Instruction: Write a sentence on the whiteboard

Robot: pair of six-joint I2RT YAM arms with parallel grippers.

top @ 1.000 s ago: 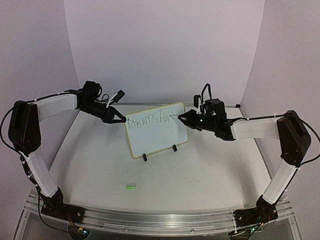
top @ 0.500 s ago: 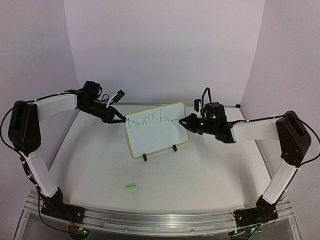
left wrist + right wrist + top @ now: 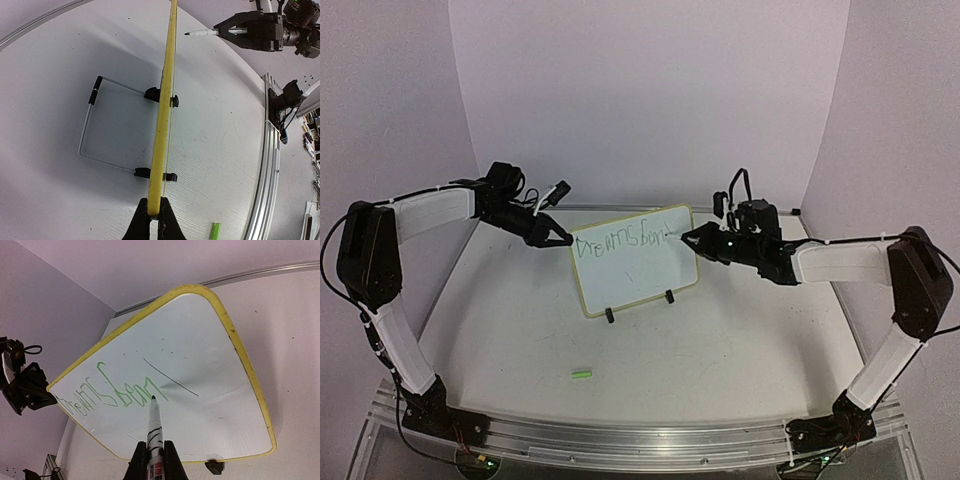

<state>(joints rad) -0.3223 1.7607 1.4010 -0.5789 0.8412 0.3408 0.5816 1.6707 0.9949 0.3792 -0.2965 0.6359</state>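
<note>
Whiteboard (image 3: pixel 635 258) is standing on its black feet (image 3: pixel 609 315) mid-table, long axis running left-right, face leaning back and turned toward the arm bases. Left gripper (image 3: pixel 154 215) is pinching the yellow frame at the board's upper left edge, fingers pressed on both sides of it, so I'm reading that arm as the steadying one. Right gripper (image 3: pixel 155 455) is clamping the marker (image 3: pixel 154 425), pen pointing left at the board face. The sentence (image 3: pixel 620 240) is showing as one green line along the top of the board, and the tip is sitting by the right end of that line. From the left wrist view the tip is hanging just clear of the face, not touching. I'm judging the next stroke as the right arm's: tip going forward onto the board, beside or under the last letters. Small green cap (image 3: pixel 582 373) is lying on the table (image 3: pixel 740 340), well apart from both grippers.
</note>
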